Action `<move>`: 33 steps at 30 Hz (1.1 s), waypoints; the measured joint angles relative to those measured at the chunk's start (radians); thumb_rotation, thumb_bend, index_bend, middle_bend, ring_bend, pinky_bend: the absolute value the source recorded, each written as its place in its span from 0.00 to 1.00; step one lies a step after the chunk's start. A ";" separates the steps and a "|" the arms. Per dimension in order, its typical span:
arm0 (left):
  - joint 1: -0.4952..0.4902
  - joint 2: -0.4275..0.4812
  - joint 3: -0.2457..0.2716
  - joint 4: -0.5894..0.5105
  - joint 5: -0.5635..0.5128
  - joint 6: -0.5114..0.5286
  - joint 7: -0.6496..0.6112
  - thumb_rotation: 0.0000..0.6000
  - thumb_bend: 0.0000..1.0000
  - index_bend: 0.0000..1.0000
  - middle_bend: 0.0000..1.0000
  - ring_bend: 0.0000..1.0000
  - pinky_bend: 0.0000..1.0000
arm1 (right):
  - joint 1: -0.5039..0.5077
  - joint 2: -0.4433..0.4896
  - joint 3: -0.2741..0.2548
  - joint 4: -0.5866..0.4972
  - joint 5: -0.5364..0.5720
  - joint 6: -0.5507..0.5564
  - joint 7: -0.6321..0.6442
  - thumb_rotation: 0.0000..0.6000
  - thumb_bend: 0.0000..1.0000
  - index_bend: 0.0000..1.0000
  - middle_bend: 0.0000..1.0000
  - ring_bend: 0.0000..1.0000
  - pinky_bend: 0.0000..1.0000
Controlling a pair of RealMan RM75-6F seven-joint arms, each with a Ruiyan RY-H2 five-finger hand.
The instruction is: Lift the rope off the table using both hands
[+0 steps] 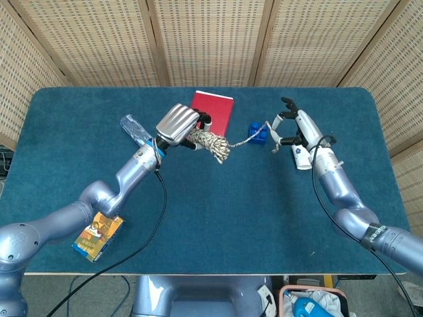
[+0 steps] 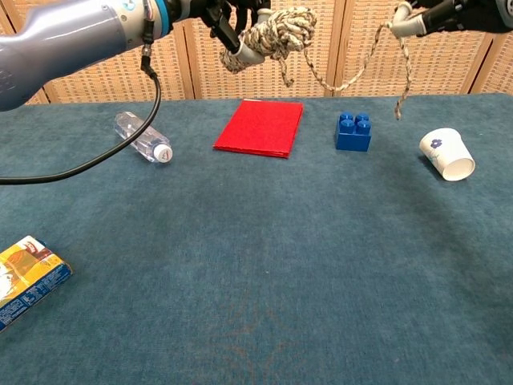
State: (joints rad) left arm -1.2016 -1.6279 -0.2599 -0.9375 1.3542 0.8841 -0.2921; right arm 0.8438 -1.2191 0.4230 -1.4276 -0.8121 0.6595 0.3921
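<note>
A beige braided rope [image 1: 213,143] [image 2: 282,29] hangs in the air, clear of the table. Its bundled coil is gripped by my left hand [image 1: 177,125] [image 2: 232,16], high above the red book. From the coil a thin strand [image 2: 345,80] sags across to my right hand [image 1: 291,123] [image 2: 433,14], which pinches it near the end. A short tail [image 2: 401,84] dangles below that hand. In the chest view both hands sit at the top edge, partly cut off.
On the blue table [image 1: 218,218] lie a red book [image 1: 215,109] [image 2: 260,127], a blue block [image 1: 257,133] [image 2: 353,131], a tipped paper cup [image 1: 301,156] [image 2: 447,153], a plastic bottle [image 1: 135,129] [image 2: 143,137] and a yellow box [image 1: 98,235] [image 2: 24,276].
</note>
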 measured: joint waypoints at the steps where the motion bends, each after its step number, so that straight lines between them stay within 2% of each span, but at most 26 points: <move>1: -0.003 -0.004 -0.010 -0.004 -0.017 -0.005 0.023 1.00 0.50 0.82 0.69 0.57 0.72 | -0.008 0.000 -0.003 -0.009 -0.017 0.003 0.003 1.00 0.43 0.72 0.00 0.00 0.00; 12: -0.018 -0.064 -0.107 -0.040 -0.204 -0.014 0.284 1.00 0.50 0.83 0.69 0.58 0.72 | -0.089 0.013 -0.043 -0.124 -0.169 0.034 0.045 1.00 0.43 0.72 0.00 0.00 0.00; 19: -0.028 -0.126 -0.172 -0.040 -0.337 0.031 0.433 1.00 0.50 0.83 0.69 0.58 0.72 | -0.133 0.010 -0.089 -0.173 -0.250 0.068 0.047 1.00 0.43 0.72 0.00 0.00 0.00; 24: -0.033 -0.156 -0.212 -0.060 -0.392 0.085 0.503 1.00 0.50 0.83 0.69 0.58 0.72 | -0.155 0.007 -0.111 -0.203 -0.307 0.080 0.064 1.00 0.43 0.72 0.00 0.00 0.00; 29: -0.033 -0.164 -0.230 -0.086 -0.407 0.123 0.530 1.00 0.50 0.83 0.70 0.58 0.72 | -0.169 0.010 -0.130 -0.236 -0.363 0.094 0.073 1.00 0.43 0.72 0.00 0.00 0.00; 31: -0.033 -0.166 -0.235 -0.098 -0.408 0.140 0.539 1.00 0.50 0.83 0.70 0.58 0.72 | -0.172 0.013 -0.136 -0.255 -0.379 0.095 0.077 1.00 0.39 0.69 0.00 0.00 0.00; 33: -0.031 -0.165 -0.241 -0.115 -0.411 0.156 0.550 1.00 0.50 0.83 0.70 0.58 0.72 | -0.174 0.021 -0.142 -0.276 -0.395 0.092 0.083 1.00 0.26 0.55 0.00 0.00 0.00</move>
State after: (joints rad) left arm -1.2328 -1.7930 -0.5014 -1.0526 0.9433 1.0399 0.2574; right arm 0.6696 -1.1982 0.2813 -1.7038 -1.2071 0.7517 0.4753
